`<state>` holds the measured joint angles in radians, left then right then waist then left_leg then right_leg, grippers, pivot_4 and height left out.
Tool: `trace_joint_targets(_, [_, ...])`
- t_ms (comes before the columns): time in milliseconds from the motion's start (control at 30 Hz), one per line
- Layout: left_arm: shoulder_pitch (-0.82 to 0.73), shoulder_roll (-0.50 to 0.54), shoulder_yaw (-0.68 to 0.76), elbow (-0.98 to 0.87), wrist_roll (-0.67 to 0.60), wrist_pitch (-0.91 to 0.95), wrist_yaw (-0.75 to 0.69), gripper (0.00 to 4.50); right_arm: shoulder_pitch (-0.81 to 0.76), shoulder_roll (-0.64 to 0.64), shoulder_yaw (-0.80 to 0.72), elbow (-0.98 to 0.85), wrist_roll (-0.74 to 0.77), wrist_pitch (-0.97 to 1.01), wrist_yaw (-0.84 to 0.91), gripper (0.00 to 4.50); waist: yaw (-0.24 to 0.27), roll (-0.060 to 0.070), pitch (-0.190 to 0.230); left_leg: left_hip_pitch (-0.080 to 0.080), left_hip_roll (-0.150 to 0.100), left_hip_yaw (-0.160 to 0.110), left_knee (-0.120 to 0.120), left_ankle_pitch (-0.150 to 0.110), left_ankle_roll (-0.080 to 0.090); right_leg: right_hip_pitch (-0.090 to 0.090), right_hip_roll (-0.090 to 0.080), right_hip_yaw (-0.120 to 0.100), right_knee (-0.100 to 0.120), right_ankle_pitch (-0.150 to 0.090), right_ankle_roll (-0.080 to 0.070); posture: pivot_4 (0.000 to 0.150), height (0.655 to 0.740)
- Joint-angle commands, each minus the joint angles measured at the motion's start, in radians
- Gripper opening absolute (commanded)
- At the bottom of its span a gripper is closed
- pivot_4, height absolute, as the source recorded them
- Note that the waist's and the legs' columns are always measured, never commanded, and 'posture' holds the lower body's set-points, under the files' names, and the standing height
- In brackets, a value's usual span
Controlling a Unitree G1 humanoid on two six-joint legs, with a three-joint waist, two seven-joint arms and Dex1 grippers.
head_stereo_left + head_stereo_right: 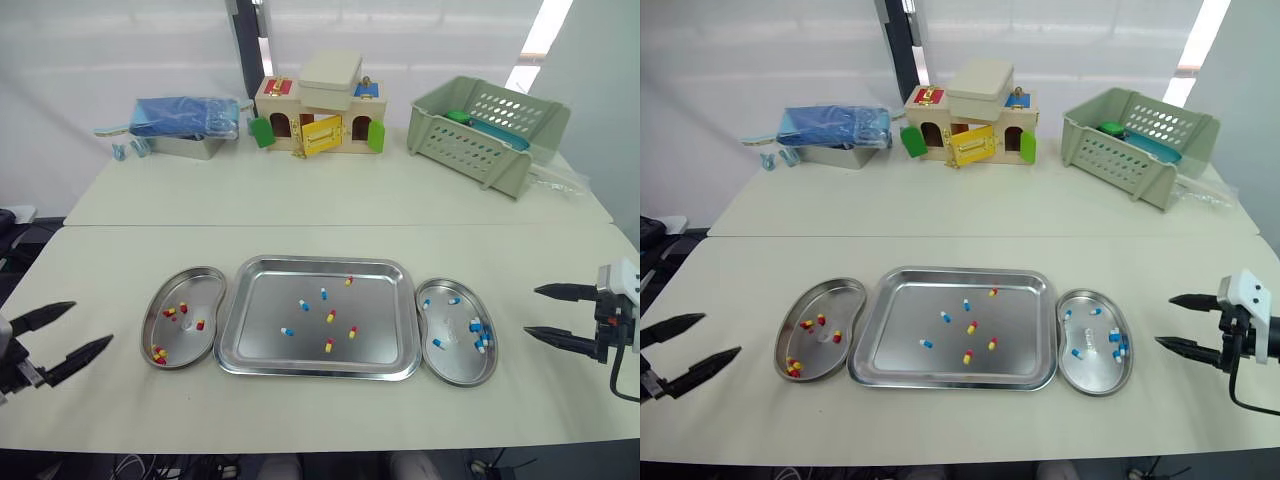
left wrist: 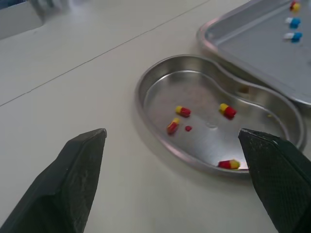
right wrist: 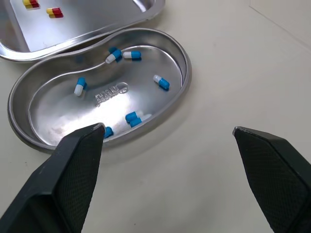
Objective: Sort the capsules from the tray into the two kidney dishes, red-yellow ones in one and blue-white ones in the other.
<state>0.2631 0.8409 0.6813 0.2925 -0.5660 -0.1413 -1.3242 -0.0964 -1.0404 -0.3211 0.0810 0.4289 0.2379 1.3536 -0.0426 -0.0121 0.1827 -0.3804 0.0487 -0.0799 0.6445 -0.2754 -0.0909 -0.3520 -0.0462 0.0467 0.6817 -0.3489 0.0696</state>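
The left gripper hovers over the near left of the table, its two black fingers spread wide with nothing between them. Just to its right, clear of the fingertips, lies the left kidney dish, with a few red-yellow capsules in it. The right gripper hangs at the near right, its fingers just as wide apart and empty. Its tips point left toward the right kidney dish, which lies near but not touching and holds several blue-white capsules.

Between the two dishes sits the steel tray, its rim just beside each. Seven loose capsules lie scattered around the middle of the tray, three blue-white and four red-yellow, well apart from both grippers.

At the far side stand a wooden latch-house toy in the middle, a green plastic basket to the right, and a blue bag on a metal tin to the left
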Motion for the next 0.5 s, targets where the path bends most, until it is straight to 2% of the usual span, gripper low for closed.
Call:
trace_joint_targets(33, [0.117,-0.150,-0.020,-0.206,-0.089,-0.064,-0.068,4.50,-0.088,-0.003,0.065,-0.186,0.078,0.099,-0.007,4.46,-0.012,0.002,0.000,0.000,0.000,0.001,0.000,0.000,0.000,0.000,0.000,0.001,0.000,0.000,0.000,0.150,0.7400])
trace_joint_targets(167, [0.186,-0.309,-0.059,-0.298,-0.111,-0.171,-0.102,4.50,-0.197,0.007,0.180,-0.349,0.125,0.251,-0.049,4.46,-0.007,0.000,0.000,0.000,0.000,0.000,0.001,0.000,0.000,0.000,0.000,-0.001,0.000,0.000,0.000,0.150,0.7400])
trace_joint_targets(300, [0.216,-0.418,-0.100,-0.328,-0.122,-0.258,-0.126,4.50,-0.309,0.027,0.303,-0.468,0.173,0.426,-0.093,4.46,0.012,-0.001,0.000,0.000,-0.001,0.000,0.002,0.000,0.000,0.001,-0.001,-0.001,-0.001,0.000,0.000,0.150,0.7400])
trace_joint_targets(500, [0.267,-0.502,-0.160,-0.360,-0.124,-0.289,-0.104,4.50,-0.479,0.228,0.518,-0.544,0.125,0.612,-0.299,4.46,0.011,-0.002,-0.001,-0.001,-0.001,-0.001,0.002,0.000,0.000,0.001,-0.002,-0.002,-0.001,0.000,0.001,0.150,0.7400])
